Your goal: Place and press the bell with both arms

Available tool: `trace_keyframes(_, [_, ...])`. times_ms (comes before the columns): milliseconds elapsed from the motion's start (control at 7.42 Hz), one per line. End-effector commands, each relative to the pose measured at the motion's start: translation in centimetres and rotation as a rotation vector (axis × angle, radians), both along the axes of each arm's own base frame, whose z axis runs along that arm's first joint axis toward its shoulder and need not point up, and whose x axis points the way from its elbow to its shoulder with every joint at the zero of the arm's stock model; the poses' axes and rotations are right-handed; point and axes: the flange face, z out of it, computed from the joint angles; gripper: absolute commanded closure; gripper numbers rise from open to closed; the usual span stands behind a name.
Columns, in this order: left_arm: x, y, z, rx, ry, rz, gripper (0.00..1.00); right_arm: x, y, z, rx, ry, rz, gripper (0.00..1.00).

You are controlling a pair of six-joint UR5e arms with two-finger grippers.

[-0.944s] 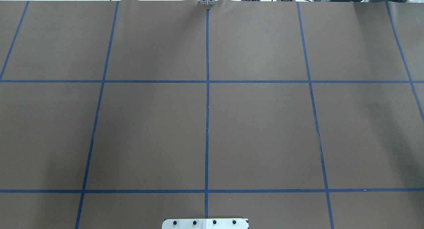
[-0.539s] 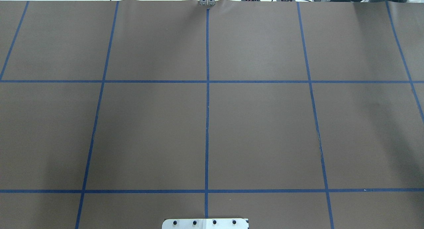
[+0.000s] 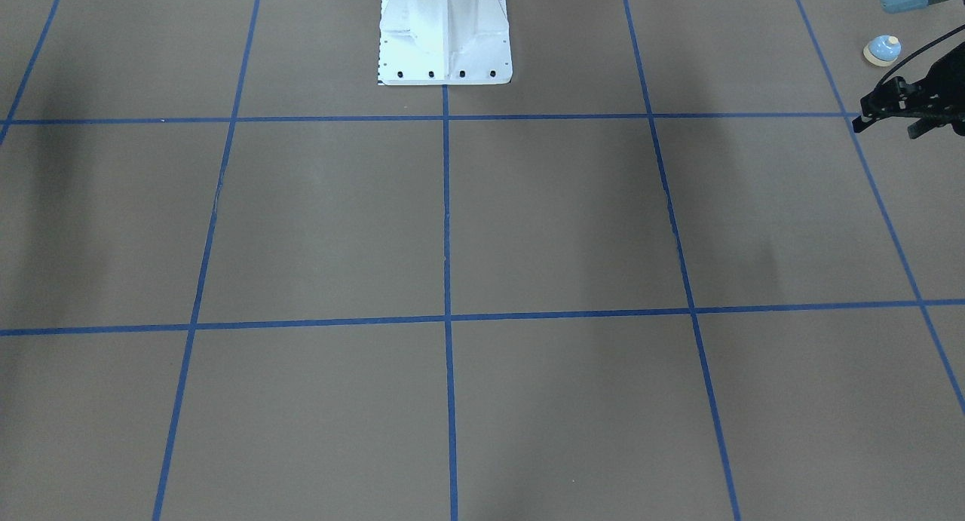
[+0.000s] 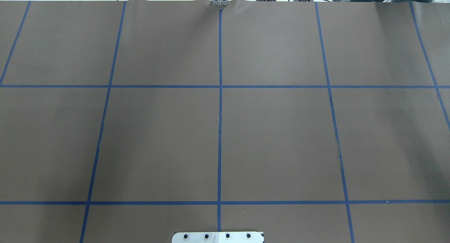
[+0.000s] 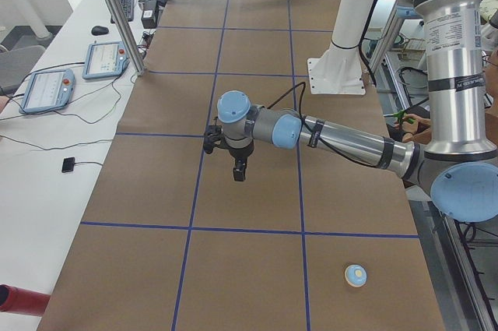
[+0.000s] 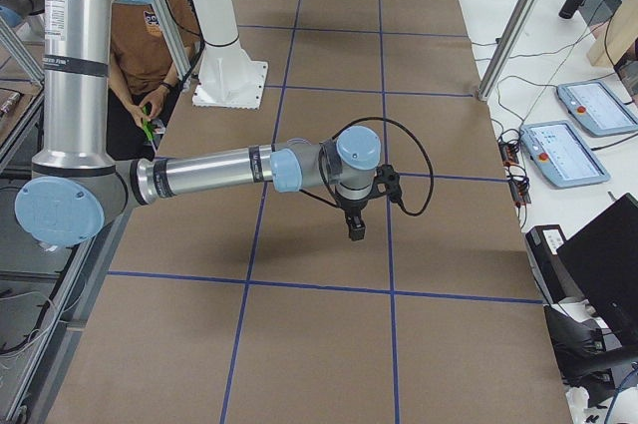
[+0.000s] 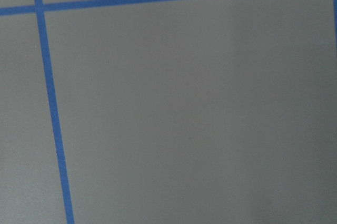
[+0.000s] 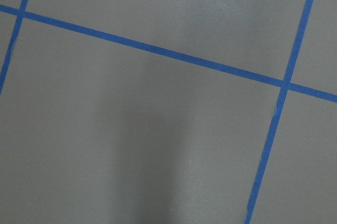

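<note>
The table (image 4: 281,130) is covered in brown paper gridded with blue tape (image 4: 220,130); a white bench (image 5: 31,191) is set alongside.

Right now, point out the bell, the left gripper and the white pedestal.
bell (image 3: 880,51), exterior front-facing view, blue dome
left gripper (image 5: 238,173), exterior left view, between fingertips
white pedestal (image 3: 445,35), exterior front-facing view, front face

No wording can be read anywhere. A printed label runs down the upright grey tube of the left arm (image 5: 454,43), and another down that of the right arm (image 6: 70,65); both are too small to make out. The tablets (image 5: 108,59) beside the counter show only blurred screens.
</note>
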Motion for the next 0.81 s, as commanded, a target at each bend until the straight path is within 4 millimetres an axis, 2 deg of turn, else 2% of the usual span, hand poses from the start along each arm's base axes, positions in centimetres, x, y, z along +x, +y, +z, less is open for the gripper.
trace_keyframes(0, [-2.5, 8.3, 7.2, 0.031, 0.006, 0.015, 0.0, -0.1, -0.1, -0.1, 0.001, -0.002, -0.003, 0.0])
trace_keyframes(270, [-4.3, 13.5, 13.7, -0.018, -0.015, 0.01, 0.0, -0.3, -0.3, -0.1, 0.001, -0.002, -0.006, 0.0])
trace_keyframes(404, [-4.9, 14.6, 16.5, -0.044, -0.063, 0.0, 0.0, -0.3, -0.3, -0.4, 0.008, -0.004, -0.006, 0.0])
trace_keyframes(539, [-5.1, 15.6, 18.0, -0.076, -0.075, 0.008, 0.0, -0.3, -0.3, -0.7, 0.013, -0.005, -0.005, 0.0])
trace_keyframes(674, [-5.7, 18.0, 20.9, -0.138, -0.101, 0.024, 0.0, -0.5, -0.4, -0.7, 0.016, -0.004, -0.01, 0.0])
